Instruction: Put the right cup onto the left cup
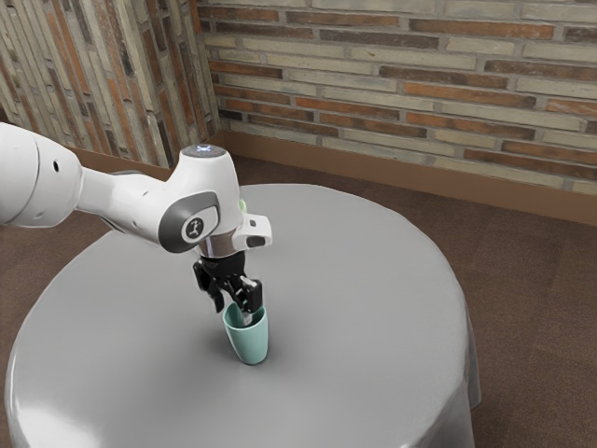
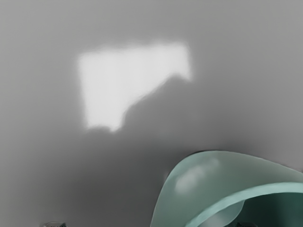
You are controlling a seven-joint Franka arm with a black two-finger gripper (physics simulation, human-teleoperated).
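Observation:
The black gripper [image 1: 233, 310] is low over the table in the exterior view, its fingers apart. Below it a teal cup [image 1: 250, 345] stands upright; one finger reaches into its mouth and the other hangs outside, beyond the rim on the exterior view's left. In the wrist view, bits of both fingertips of the gripper [image 2: 150, 224] show far apart at the lower edge, one over the inside of the teal cup [image 2: 203, 172]. A pale green edge [image 1: 242, 205] peeks out behind the hand; whether it is the other cup I cannot tell.
The round table [image 1: 373, 308] has a grey cloth, with bare cloth around the teal cup. A bright light patch [image 2: 106, 85] lies on the cloth in the wrist view. A brick wall [image 1: 401, 84] stands beyond the table.

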